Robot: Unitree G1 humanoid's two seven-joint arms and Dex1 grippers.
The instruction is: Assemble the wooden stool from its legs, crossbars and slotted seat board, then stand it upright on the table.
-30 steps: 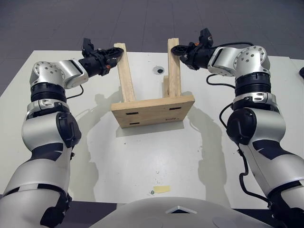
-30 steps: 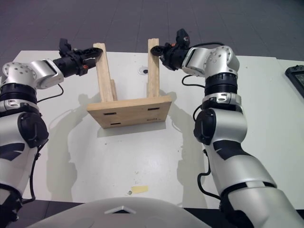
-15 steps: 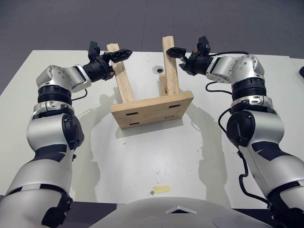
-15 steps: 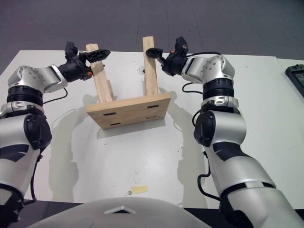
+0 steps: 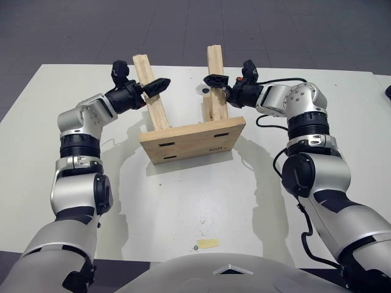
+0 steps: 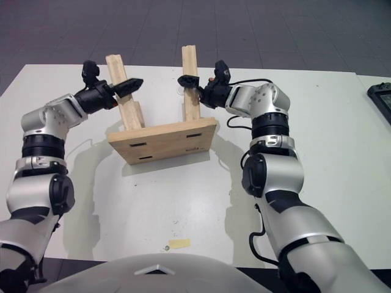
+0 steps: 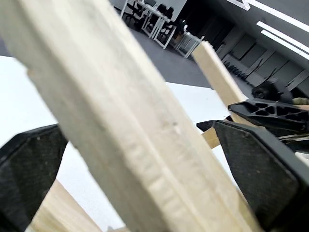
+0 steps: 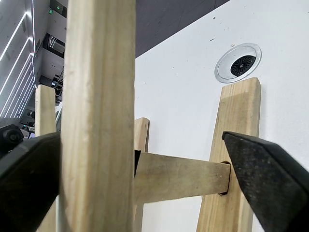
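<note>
The wooden stool lies on its side on the white table (image 5: pixel 183 201), its slotted seat board (image 5: pixel 192 141) facing me and its legs pointing away. My left gripper (image 5: pixel 149 87) is open and straddles the left leg (image 5: pixel 142 64), which nearly fills the gap between its fingers (image 7: pixel 260 169). My right gripper (image 5: pixel 219 85) is open around the right leg (image 5: pixel 214 58); one finger (image 8: pixel 29 183) sits against the leg, the other stands well clear. A crossbar (image 8: pixel 178 176) joins that leg (image 8: pixel 96 96) to a lower leg (image 8: pixel 236 145).
A round cable port (image 5: pixel 201 90) is set in the table between the legs. A yellow note (image 5: pixel 208 243) and a small screw (image 5: pixel 195 246) lie near the front edge. A dark device (image 6: pixel 382 97) sits at the far right edge.
Both grippers have opened fully and now straddle the legs. The leg tops have shifted slightly left.
</note>
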